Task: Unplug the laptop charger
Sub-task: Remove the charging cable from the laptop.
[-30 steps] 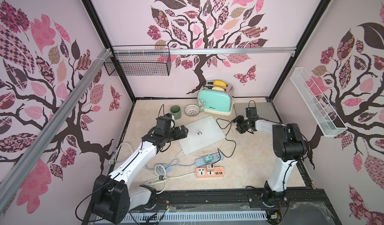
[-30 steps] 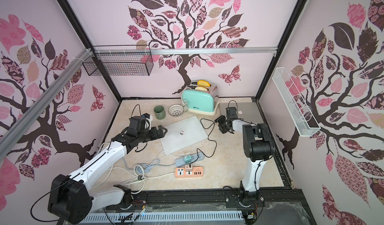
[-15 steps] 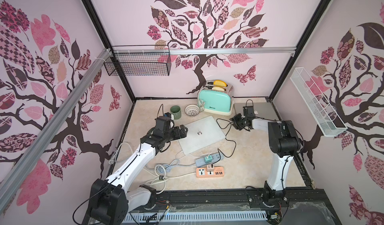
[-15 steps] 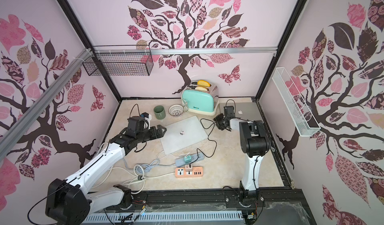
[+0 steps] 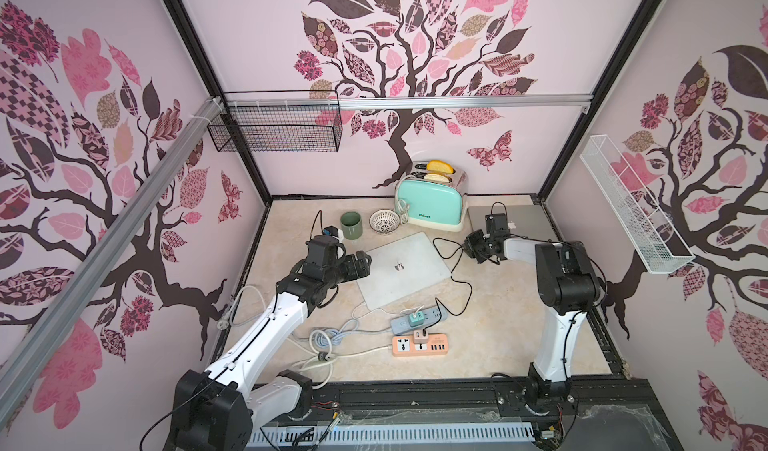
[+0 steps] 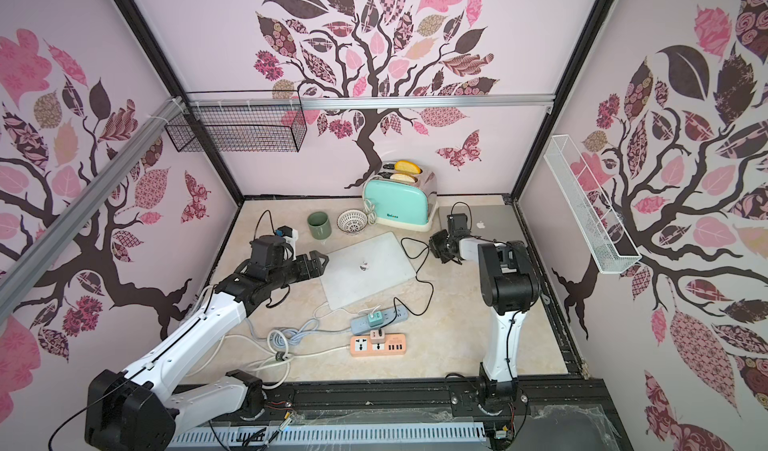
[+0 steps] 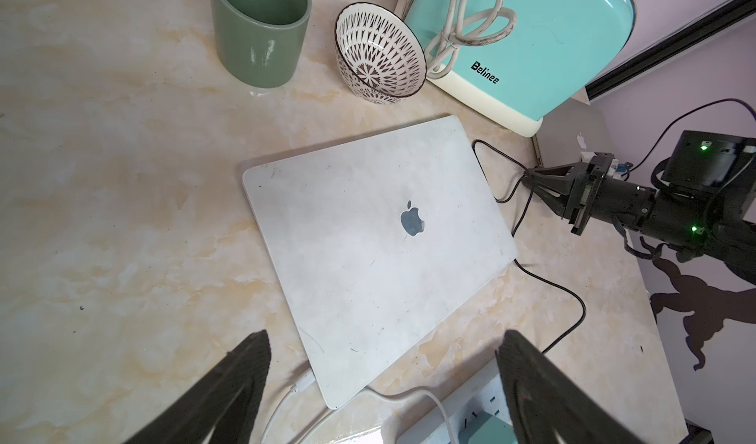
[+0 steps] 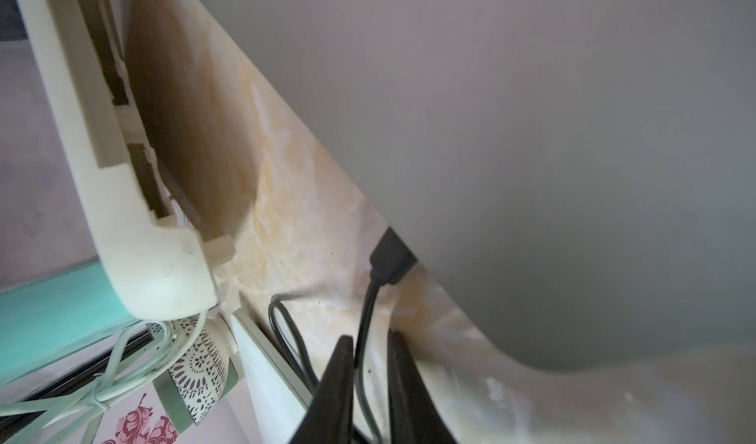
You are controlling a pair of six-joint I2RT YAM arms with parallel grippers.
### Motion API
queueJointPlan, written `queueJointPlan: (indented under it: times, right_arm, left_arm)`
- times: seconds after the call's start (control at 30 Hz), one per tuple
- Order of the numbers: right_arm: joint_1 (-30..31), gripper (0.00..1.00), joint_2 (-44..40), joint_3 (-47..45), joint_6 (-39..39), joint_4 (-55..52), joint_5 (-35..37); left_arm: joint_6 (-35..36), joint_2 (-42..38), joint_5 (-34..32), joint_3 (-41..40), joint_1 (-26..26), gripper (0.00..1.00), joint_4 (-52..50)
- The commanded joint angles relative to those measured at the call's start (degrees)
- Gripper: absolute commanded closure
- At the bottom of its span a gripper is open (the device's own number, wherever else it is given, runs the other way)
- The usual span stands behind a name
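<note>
A black charger plug [image 8: 390, 257] sits in the edge of the grey laptop [image 5: 519, 220] at the back right. Its black cable [image 8: 364, 331] runs between the fingers of my right gripper [image 8: 370, 337], which has drawn in close on it just behind the plug. Both top views show that gripper [image 5: 471, 247] [image 6: 436, 247] low at the grey laptop's left edge. My left gripper [image 7: 382, 337] hangs open over the near-left corner of the white laptop [image 5: 405, 270], holding nothing. A white cable [image 7: 304, 380] is plugged into that laptop.
A mint toaster [image 5: 432, 199], patterned bowl [image 5: 384, 222] and green cup [image 5: 351, 224] stand along the back. In front of the white laptop lie a grey power strip [image 5: 434, 316] with a teal adapter [image 5: 415, 318], an orange power strip [image 5: 419, 345] and coiled white cables [image 5: 328, 336].
The right gripper's jaws have narrowed from wide apart to close around the black cable, and its wrist has shifted slightly toward the back. The left arm has barely moved.
</note>
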Motion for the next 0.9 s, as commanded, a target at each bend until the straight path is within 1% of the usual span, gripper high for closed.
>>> queueJointPlan:
  times: [0.0,0.1,0.27,0.47,0.77,0.87]
  right_arm:
    - [0.55,0.83,1.71,-0.72,0.94,-1.32,0.22]
    - [0.56,0.89,0.98,-1.79,1.16,-0.06,0.69]
    - [0.55,1.00,-0.18,-1.50,0.29,-1.11,0.68]
    - [1.81,1.00,-2.37,-1.60,2.31,-0.32,-0.13]
    - [4.28,1.00,-3.24,-2.80,10.25,1.97,-1.10]
    - [4.77,1.00,-3.71,-3.04,10.93,1.51,-1.02]
  left_arm:
    - [0.64,-1.20,-0.28,-0.55,-0.19,0.10,0.29]
    - [1.14,-1.17,-0.66,-0.50,-0.19,0.09,-0.12]
    - [1.79,-0.97,-1.60,-0.62,-0.19,0.09,-0.45]
    - [0.91,-0.77,-1.55,-2.01,-0.19,0.09,0.04]
    - [1.17,-0.89,-2.12,-2.77,-0.19,0.09,0.05]
    - [1.00,-1.06,-2.23,-3.09,-0.19,0.09,0.33]
